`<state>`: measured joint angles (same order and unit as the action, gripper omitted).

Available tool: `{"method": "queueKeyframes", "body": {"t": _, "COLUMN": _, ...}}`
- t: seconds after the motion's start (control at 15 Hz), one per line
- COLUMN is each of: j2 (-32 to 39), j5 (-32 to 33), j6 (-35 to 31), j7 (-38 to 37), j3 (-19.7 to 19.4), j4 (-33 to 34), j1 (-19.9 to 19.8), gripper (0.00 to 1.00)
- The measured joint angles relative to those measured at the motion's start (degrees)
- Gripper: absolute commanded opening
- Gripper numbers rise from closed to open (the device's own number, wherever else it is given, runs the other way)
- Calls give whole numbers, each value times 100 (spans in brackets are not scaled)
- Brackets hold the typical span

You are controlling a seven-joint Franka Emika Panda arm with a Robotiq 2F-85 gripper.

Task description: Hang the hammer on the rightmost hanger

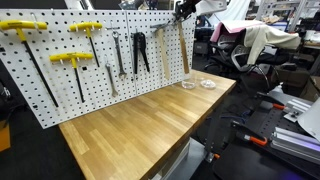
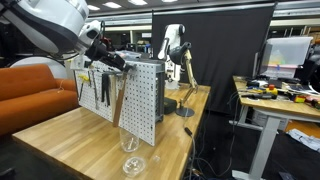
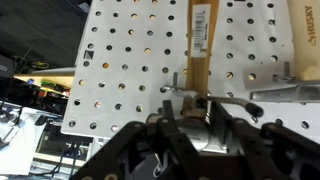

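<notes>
The gripper is at the pegboard's top edge, at the 3 o'clock end, opening around the hammer near its head. The brown handle hangs toward 6 o'clock in front of the board, its tip above the table. In the wrist view the handle, with a barcode label, runs to 12 o'clock from the half-open fingers. The head itself is hard to make out. At 9 o'clock of the hammer hang black pliers, and further that way yellow T-handled tools. 2 clear glass dishes sit on the table near the board's 3 o'clock foot.
</notes>
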<state>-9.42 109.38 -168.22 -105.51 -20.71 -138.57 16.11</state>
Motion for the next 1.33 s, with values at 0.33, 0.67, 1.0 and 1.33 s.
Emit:
{"method": "queueKeyframes", "body": {"t": 0.33, "j2": 6, "j5": 0, "j6": -5, "j7": 0, "j3": -15, "j4": 1, "j1": -3, "gripper": 49}}
{"method": "queueKeyframes", "body": {"t": 0.67, "j2": 5, "j5": -8, "j6": 17, "j7": 0, "j3": -16, "j4": -1, "j1": -4, "gripper": 81}}
{"method": "queueKeyframes", "body": {"t": 1.0, "j2": -100, "j5": -29, "j6": 12, "j7": 149, "j3": -52, "j4": -131, "j1": -34, "gripper": 100}}
{"method": "queueKeyframes", "body": {"t": 1.33, "j2": -462, "j5": -82, "j6": -5, "j7": 437, "j3": -62, "j4": -524, "j1": -64, "gripper": 100}}
